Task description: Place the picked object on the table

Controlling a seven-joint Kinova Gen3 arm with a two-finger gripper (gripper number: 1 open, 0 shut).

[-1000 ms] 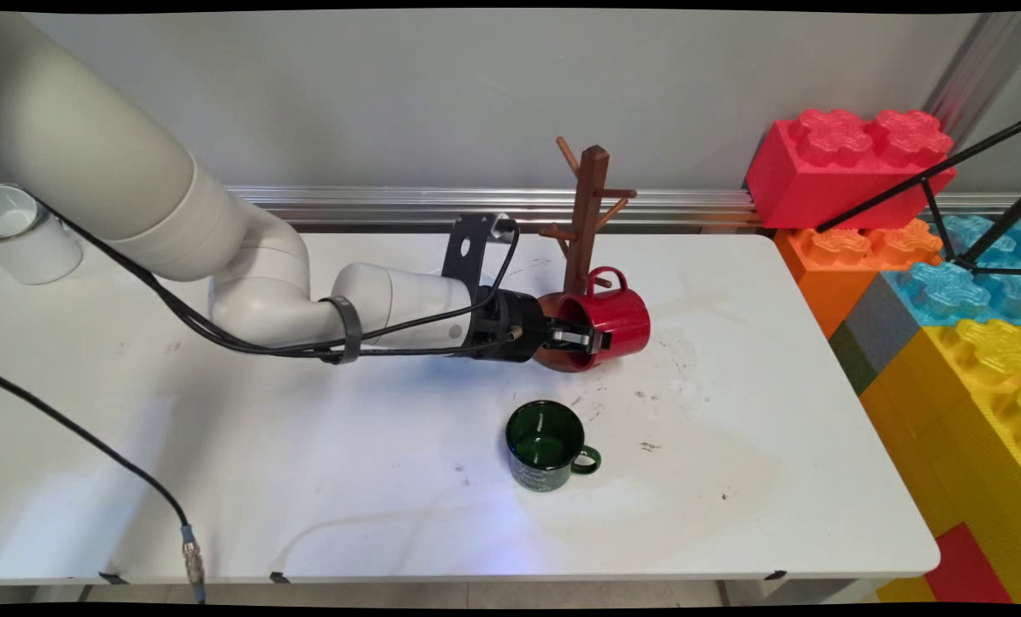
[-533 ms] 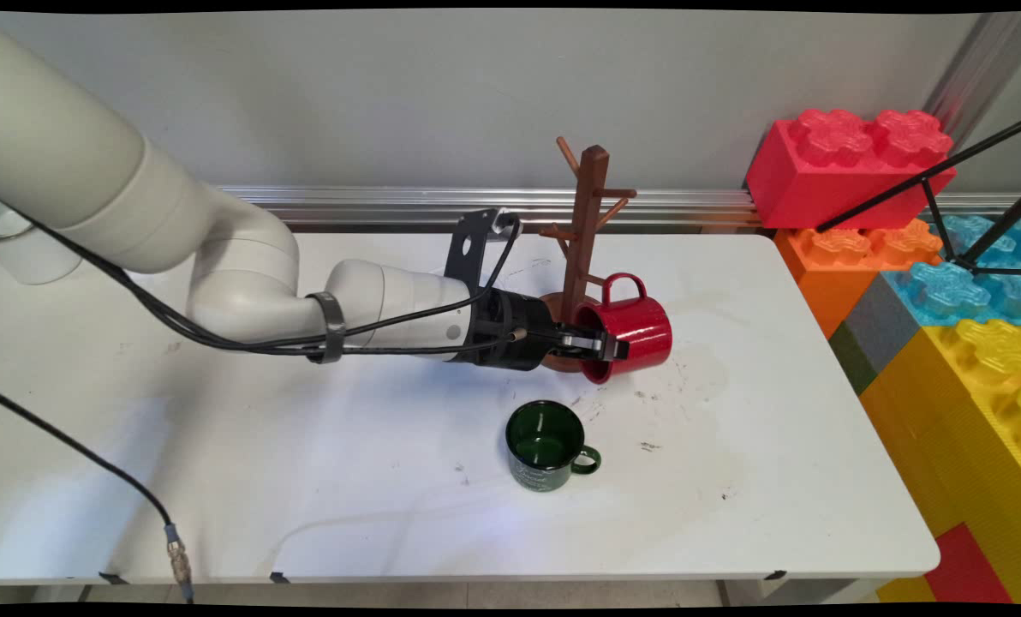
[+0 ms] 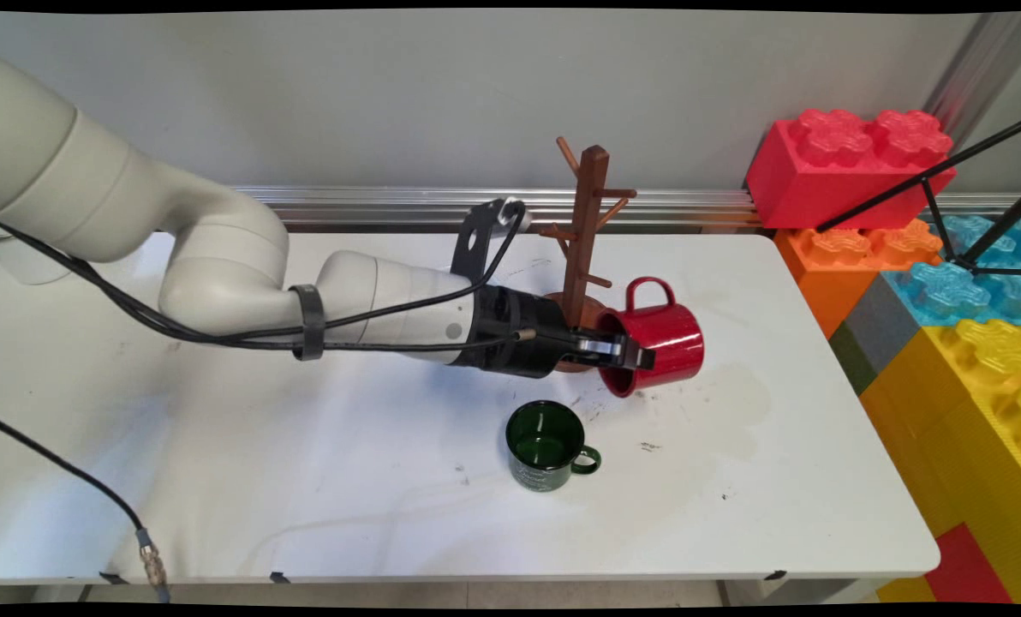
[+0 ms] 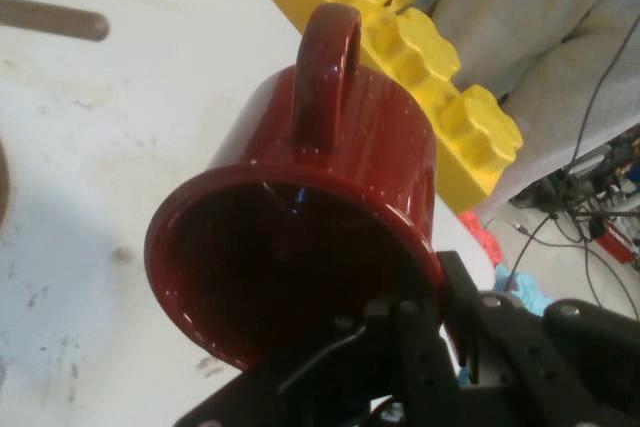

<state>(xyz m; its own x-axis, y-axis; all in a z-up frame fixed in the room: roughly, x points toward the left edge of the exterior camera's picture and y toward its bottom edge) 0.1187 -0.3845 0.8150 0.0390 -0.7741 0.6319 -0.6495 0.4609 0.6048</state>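
Main view, claw (image 3: 629, 353) gripping glossy red mug (image 3: 660, 343), tipped sideways, handle up

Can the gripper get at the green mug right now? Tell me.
Probably not as things stand: the gripper is shut on the red mug's rim. The green mug stands upright just below it, with nothing between them.

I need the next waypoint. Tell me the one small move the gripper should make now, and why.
Probably lift a little. The black gripper is shut on the rim of the glossy red mug, held on its side with its handle up, right of the brown wooden mug tree; the handle sits below most pegs, and the dark green mug stands nearby.
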